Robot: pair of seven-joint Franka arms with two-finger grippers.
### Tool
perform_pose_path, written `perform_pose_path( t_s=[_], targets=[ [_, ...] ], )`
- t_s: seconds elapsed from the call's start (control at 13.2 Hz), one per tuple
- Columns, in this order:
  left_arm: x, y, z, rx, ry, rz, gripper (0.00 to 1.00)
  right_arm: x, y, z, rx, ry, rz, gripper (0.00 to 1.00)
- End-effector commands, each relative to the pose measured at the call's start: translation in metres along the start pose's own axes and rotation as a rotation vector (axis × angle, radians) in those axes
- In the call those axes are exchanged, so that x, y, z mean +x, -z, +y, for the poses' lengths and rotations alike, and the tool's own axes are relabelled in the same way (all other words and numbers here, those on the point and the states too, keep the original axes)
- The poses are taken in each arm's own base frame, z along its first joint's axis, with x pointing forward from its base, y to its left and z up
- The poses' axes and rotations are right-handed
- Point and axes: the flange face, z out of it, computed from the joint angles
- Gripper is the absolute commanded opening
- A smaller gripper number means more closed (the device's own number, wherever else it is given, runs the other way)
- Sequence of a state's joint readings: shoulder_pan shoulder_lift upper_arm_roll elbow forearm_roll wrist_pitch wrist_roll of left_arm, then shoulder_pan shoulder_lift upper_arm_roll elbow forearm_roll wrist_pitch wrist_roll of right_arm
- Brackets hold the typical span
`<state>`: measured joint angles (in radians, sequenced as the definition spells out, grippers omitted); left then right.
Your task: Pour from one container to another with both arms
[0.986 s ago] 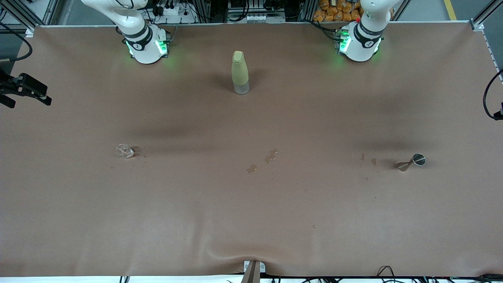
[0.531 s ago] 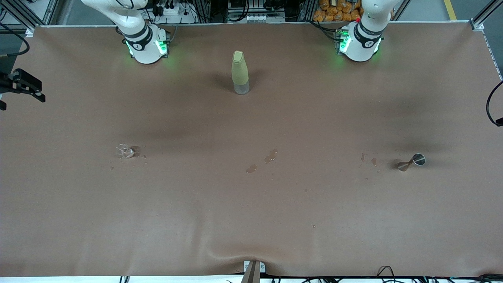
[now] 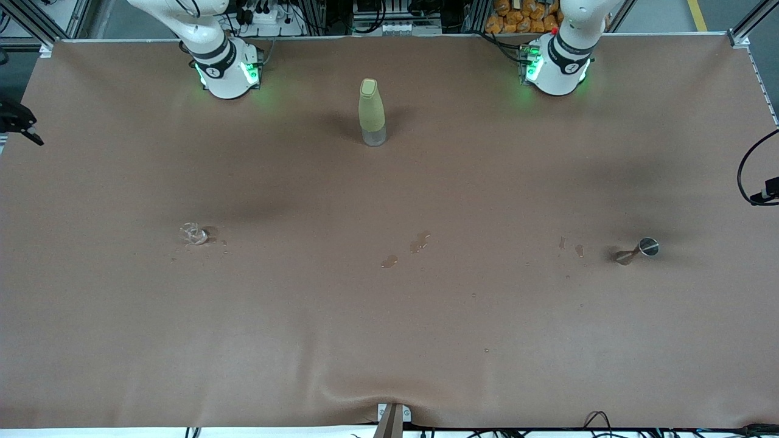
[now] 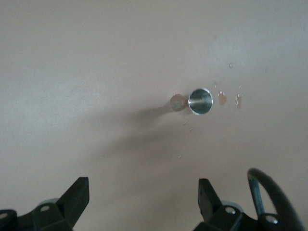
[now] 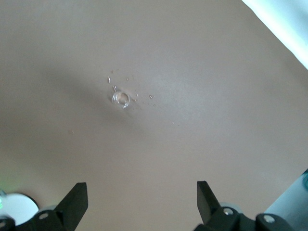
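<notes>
The brown desk [image 3: 389, 316] carries a yellow-green bottle [image 3: 372, 112] between the bases. Both arms have swung outward: left gripper [image 4: 139, 202] above the silver cup [image 3: 649, 246], right gripper [image 5: 139, 202] above the glass cup [image 3: 193, 233], both wide open, empty. Judging so, pouring looks finished.

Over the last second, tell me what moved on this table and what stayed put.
The right gripper, open and empty, slid outward off the right arm's end of the table; only its tip shows at the front view's edge. The left arm's cable also shifted at the other end. Nothing was grasped or released. The left gripper is open high above the silver cup. The silver cup, glass cup, bottle and spilled drops stayed put.
</notes>
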<state>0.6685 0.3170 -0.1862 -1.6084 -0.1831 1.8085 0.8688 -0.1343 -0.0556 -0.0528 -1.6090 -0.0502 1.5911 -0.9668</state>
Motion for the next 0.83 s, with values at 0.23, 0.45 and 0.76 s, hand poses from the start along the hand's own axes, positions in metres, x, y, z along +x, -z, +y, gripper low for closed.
perform_pose_path(
  t_s=[0.23,0.45,0.76],
  targets=[
    [-0.024,-0.027,-0.044,-0.047,-0.139,0.027,1.0,-0.045,-0.002,0.031,0.0,0.283,-0.016,1.0],
    [-0.027,-0.071,-0.062,-0.135,-0.164,0.067,1.0,-0.06,-0.015,0.045,0.021,0.46,-0.021,1.0],
    [-0.028,-0.139,-0.102,-0.211,-0.283,0.16,1.0,-0.063,-0.025,0.05,0.019,0.704,-0.012,1.0]
  ],
)
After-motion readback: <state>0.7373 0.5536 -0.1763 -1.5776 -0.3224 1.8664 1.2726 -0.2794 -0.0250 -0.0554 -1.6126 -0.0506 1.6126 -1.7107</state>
